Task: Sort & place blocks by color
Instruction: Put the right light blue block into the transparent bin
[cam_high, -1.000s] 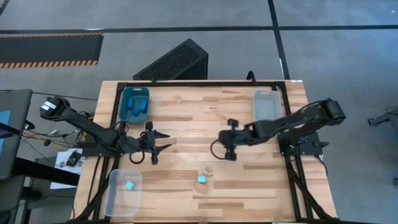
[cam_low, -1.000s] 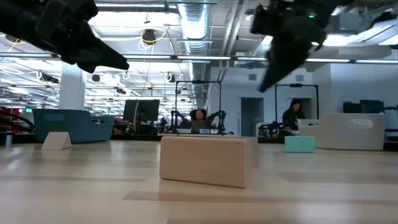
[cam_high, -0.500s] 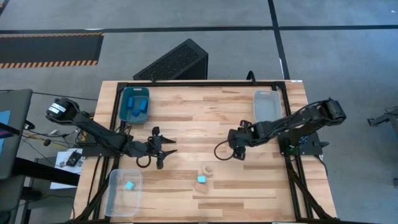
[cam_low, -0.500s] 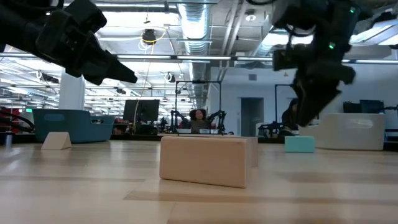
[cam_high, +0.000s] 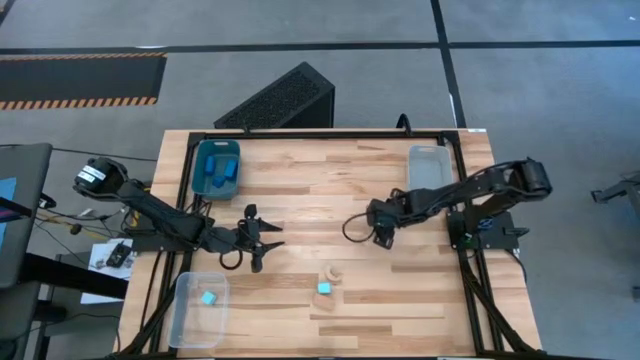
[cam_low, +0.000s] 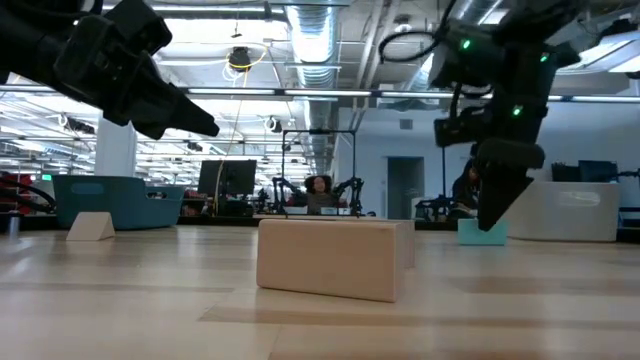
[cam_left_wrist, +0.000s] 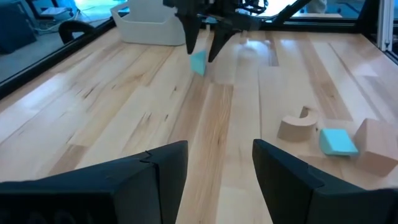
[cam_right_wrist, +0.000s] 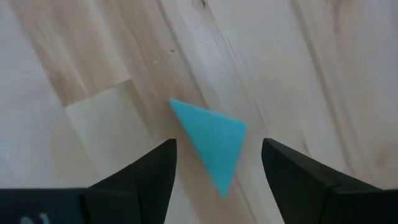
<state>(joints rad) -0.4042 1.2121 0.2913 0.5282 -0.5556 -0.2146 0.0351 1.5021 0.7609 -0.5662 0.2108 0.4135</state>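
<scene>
Teal bin (cam_high: 216, 166) holding dark blue blocks (cam_high: 222, 176); clear bin (cam_high: 198, 309) holding one cyan block (cam_high: 208, 298). Right tool (cam_right_wrist: 214, 180), fingers apart, now nearer the far bin, over cyan wedge (cam_right_wrist: 210, 142) on surface (cam_high: 300, 200). Left tool (cam_high: 270, 240) spread, unmoved since half a second ago.

Teal bin (cam_high: 216, 168) & clear bins (cam_high: 429, 167) (cam_high: 198, 309) on wood table (cam_high: 300, 190); black crate (cam_high: 282, 98) behind.

1. My fingers (cam_right_wrist: 140, 180) were black.
2. The triangle block (cam_right_wrist: 210, 142) was light blue.
3. The table (cam_high: 300, 200) was pale, stripy wood.
4. The arch block (cam_left_wrist: 297, 123) was tan.
</scene>
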